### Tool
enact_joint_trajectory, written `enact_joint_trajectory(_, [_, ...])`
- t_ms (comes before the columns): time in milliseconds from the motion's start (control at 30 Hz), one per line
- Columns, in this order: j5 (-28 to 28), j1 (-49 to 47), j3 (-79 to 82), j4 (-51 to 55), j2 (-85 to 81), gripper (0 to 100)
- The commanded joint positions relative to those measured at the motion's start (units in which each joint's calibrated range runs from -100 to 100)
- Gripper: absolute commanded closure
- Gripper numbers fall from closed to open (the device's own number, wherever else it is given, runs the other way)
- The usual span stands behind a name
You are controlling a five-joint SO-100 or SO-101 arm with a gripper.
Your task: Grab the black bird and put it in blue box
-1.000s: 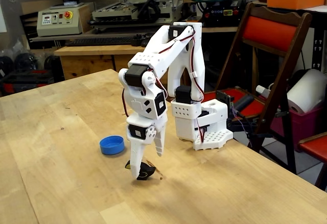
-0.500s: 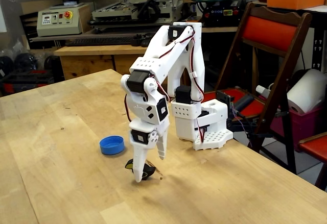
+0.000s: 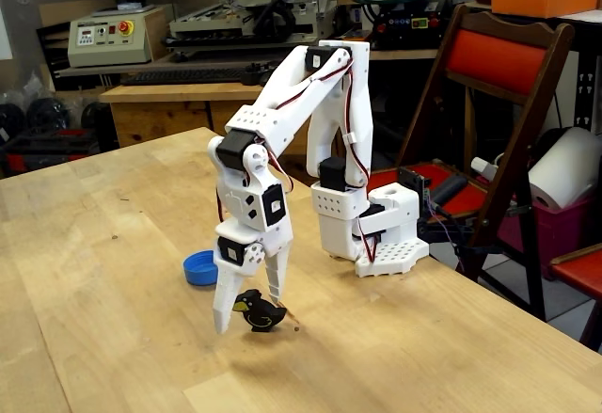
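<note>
The black bird [image 3: 260, 311], with a yellow beak, stands upright on the wooden table [image 3: 103, 272] near its middle. My white gripper [image 3: 249, 313] points down over it and is open. One finger [image 3: 224, 311] is to the bird's left and the other finger [image 3: 274, 281] is behind it to the right. I cannot tell whether either finger touches the bird. The blue box [image 3: 198, 267], a low round blue dish, lies on the table just left of and behind the gripper, with its right edge hidden by the wrist.
The arm's white base [image 3: 376, 234] sits near the table's right edge. A wooden folding chair with red pads [image 3: 499, 84] stands beyond that edge. Workshop benches and machines fill the background.
The arm has swung left toward the blue box. The bird, tilted against one finger before, now stands upright and sits in about the same place.
</note>
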Motion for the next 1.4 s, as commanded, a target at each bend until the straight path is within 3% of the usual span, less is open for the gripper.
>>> enact_joint_trajectory(0, [0.3, 0.6, -0.3, 0.5, -0.5, 62])
enact_joint_trajectory(1167, [0.2, 0.5, -0.3, 0.5, -0.5, 63])
enact_joint_trajectory(1367, [0.2, 0.6, -0.3, 0.1, -0.5, 71])
